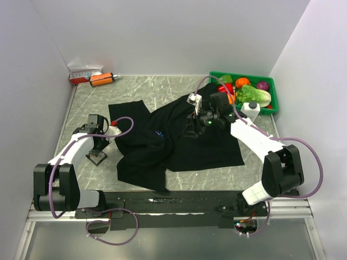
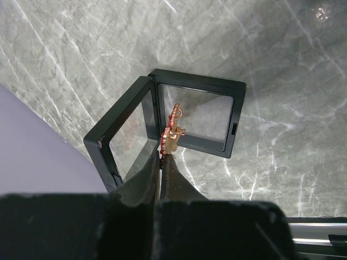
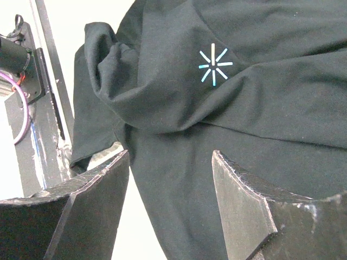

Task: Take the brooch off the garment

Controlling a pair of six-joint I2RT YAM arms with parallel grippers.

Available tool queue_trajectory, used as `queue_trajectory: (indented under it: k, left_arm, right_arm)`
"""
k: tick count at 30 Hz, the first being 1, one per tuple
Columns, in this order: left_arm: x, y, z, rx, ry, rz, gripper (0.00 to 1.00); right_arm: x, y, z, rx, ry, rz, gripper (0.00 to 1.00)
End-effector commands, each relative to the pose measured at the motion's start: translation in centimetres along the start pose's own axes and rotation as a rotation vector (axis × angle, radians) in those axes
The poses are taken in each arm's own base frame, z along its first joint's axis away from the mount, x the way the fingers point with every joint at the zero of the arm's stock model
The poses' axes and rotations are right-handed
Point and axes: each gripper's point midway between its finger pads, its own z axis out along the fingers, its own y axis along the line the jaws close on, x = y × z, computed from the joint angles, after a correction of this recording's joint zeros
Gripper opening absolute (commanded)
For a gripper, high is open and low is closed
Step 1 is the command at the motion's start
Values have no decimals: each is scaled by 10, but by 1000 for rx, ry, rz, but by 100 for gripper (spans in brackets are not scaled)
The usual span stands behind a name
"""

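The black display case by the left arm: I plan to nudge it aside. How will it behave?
The display case looks thin-framed with clear panes, so probably light and apt to slide on the smooth table. Its raised half looks hinged, so a push may swing or tip it.

Pretty plain setup tbh, just a grey marble-look table (image 1: 179, 89) boxed in by bare pale walls (image 1: 173, 32) at the back and on both sides, a silver rail (image 1: 49, 216) along the near edge, and soft, even light overall.
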Motion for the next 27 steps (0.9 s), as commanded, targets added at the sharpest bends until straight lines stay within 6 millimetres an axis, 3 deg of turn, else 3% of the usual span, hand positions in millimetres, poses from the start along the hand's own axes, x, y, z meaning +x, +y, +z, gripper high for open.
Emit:
queue_trajectory:
  k: [1,13,20,27]
  left_arm:
    - [-5,15,-8,-60,-12,-4,1]
    - [-2,18,0,-77,26,9,1]
    - [6,10,8,-65,49,13,1]
    - [-1,3,4,-23,16,-13,4]
  right_arm:
    - [-18,-1,-1,12,-42,-45,69]
    - [-16,-2,-1,17,-41,-43,70]
    - [-14,-1,-1,15,-38,-40,70]
    - [-14,-2,0,17,-35,-40,70]
